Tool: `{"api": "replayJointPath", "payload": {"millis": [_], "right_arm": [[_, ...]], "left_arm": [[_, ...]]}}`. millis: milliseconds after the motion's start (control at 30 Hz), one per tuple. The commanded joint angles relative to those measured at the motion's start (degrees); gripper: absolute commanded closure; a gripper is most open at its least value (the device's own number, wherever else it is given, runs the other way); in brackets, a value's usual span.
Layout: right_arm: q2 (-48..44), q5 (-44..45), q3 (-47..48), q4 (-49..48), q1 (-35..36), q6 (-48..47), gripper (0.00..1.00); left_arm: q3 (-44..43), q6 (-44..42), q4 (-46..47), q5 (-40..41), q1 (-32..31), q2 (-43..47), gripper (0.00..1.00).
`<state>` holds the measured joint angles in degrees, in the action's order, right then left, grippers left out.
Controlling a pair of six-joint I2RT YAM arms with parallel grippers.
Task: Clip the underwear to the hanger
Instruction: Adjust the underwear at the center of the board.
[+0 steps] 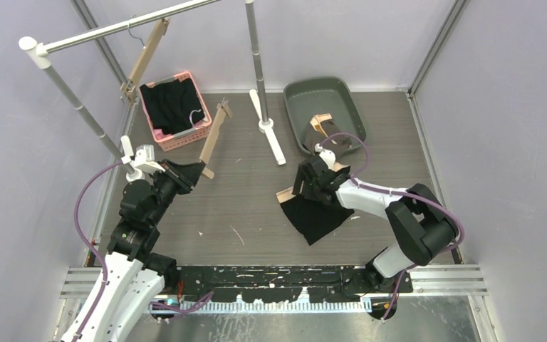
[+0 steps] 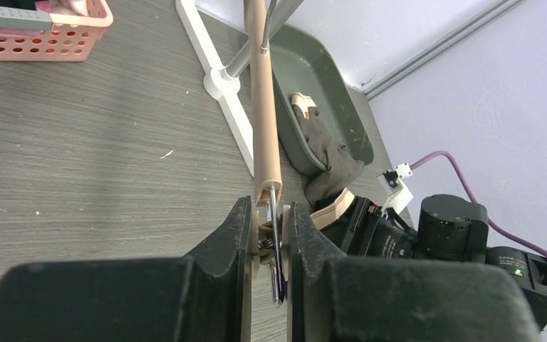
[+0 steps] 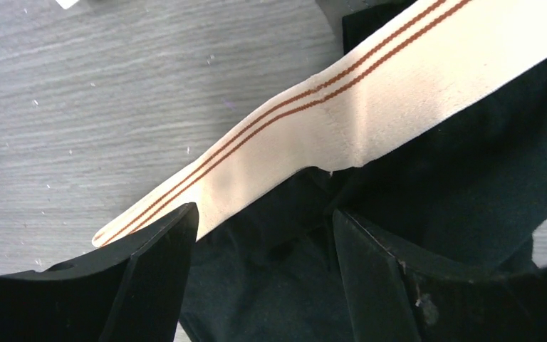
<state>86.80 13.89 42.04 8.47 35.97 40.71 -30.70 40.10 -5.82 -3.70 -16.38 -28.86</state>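
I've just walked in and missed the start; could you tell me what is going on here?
The left hand is shut on the clip end of a wooden hanger, holding it off the table. The right hand is open, poised over the cream waistband of black underwear lying on the table. The underwear is not yet on the hanger.
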Motion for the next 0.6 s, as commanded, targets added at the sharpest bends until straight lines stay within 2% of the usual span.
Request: {"api": "replayJointPath", "payload": {"millis": [0, 333, 467, 567], "right_arm": [[3.45, -0.82, 1.13, -3.23, -1.32, 2.34, 0.27], [13.73, -3.34, 2.22, -5.07, -2.92, 1.99, 0.68], [14.04, -4.10, 0.75, -6.55, -2.86, 1.67, 0.87], [11.98, -4.46, -0.80, -6.52, -2.83, 0.29, 0.93]], "left_arm": [[-0.55, 0.39, 4.95, 0.42, -0.05, 0.99, 1.00], [-0.44, 0.12, 4.95, 0.76, -0.10, 0.80, 1.00], [-0.43, 0.00, 4.87, 0.87, -0.10, 0.73, 1.00], [-0.49, 0.06, 4.92, 0.92, -0.06, 0.66, 1.00]]}}
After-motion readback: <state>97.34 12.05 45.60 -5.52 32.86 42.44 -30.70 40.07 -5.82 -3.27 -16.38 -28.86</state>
